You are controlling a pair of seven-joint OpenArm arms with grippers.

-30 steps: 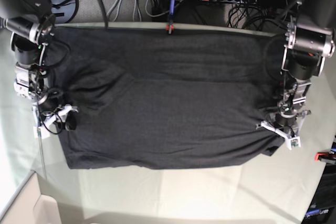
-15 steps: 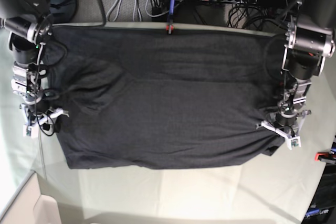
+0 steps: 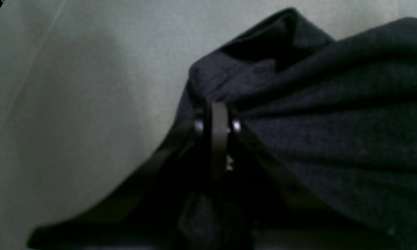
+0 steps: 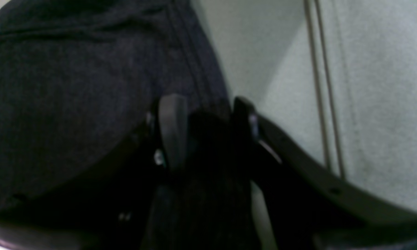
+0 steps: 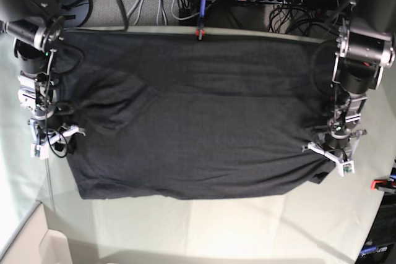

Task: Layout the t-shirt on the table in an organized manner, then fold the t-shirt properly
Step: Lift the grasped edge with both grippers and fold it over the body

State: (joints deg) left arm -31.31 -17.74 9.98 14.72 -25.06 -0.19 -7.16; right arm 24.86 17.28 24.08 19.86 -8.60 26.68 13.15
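We see the left hand with its jaws pressed together on a bunched edge of the t-shirt, at the right side of the base view. The right hand, at the left side, has its jaws apart with the hemmed edge of the dark cloth lying between them; whether it grips, we cannot tell. The t-shirt lies spread wide on the pale surface, plain side up, reaching its far edge.
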